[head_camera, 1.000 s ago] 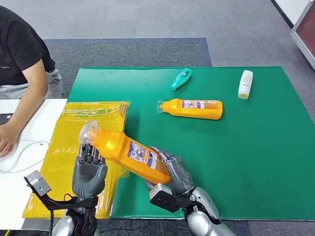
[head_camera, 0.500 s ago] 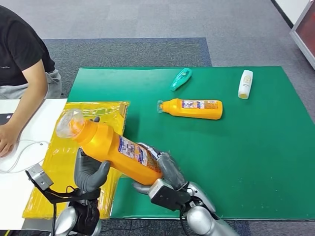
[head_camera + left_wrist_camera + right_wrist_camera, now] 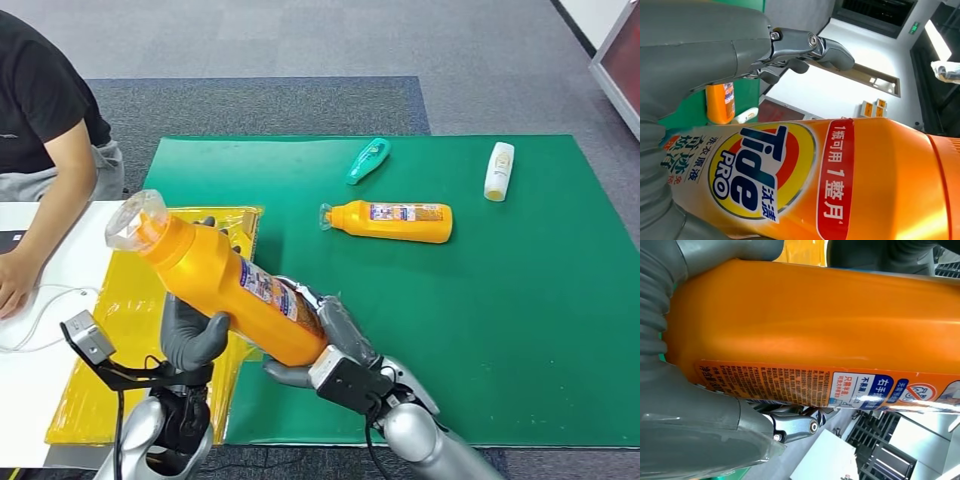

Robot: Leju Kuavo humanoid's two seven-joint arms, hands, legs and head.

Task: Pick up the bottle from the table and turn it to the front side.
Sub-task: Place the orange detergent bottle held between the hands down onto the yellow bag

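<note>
Since a second ago, both hands have raised the large orange plastic detergent bottle [image 3: 219, 285] higher, its clear cap tipping up. Right hand [image 3: 332, 340] grips the base and left hand [image 3: 189, 335] cradles the body from below, probably so the bottle can roll until its front label faces outward, above the green mat [image 3: 468, 330].

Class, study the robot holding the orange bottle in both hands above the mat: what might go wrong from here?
1. The orange bottle is tilted and glossy; while turning, it may slip from the left hand or right hand.
2. If dropped, it could land on the yellow bag or the green mat.
</note>
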